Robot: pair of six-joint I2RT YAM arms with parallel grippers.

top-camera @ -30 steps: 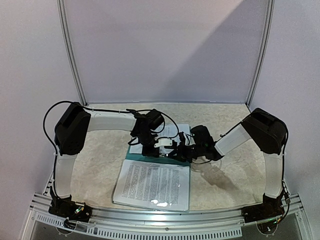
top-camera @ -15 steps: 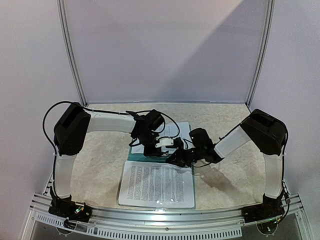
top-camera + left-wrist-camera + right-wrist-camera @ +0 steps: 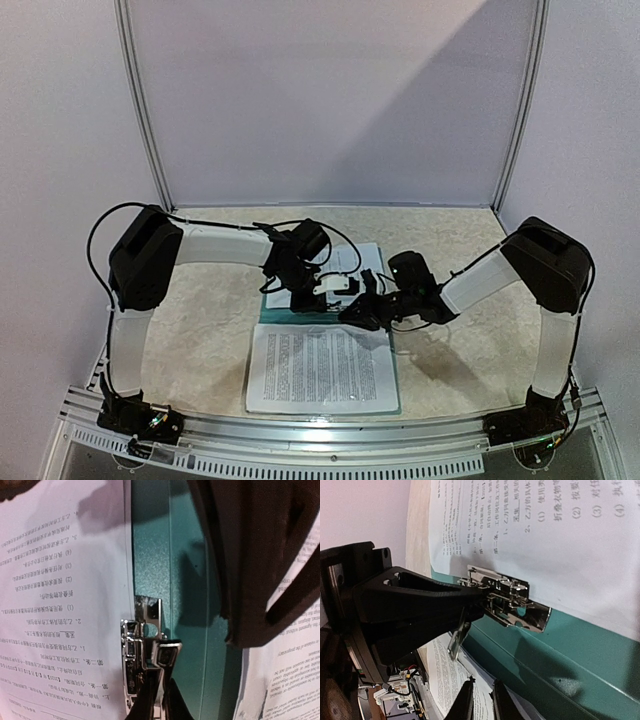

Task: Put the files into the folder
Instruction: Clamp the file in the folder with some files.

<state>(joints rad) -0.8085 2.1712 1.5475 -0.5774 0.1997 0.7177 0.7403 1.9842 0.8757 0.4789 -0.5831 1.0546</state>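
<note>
The teal folder lies open mid-table, its spine bare. Printed files rest on both halves: a far sheet and a near stack. My left gripper is shut on the lever of the folder's silver clip, which stands at the edge of the far sheet. In the right wrist view the same clip shows in the left gripper's black fingers. My right gripper hovers over the near stack, jaws narrowly parted with nothing pinched between them.
The two wrists sit close together over the folder's spine, the right one just right of the left. An aluminium rail runs along the near table edge below the sheets. White walls close in the back.
The near stack has slid right and squared up with the folder. My right gripper moved slightly right and its jaws parted a little. The left gripper stayed on the clip.
</note>
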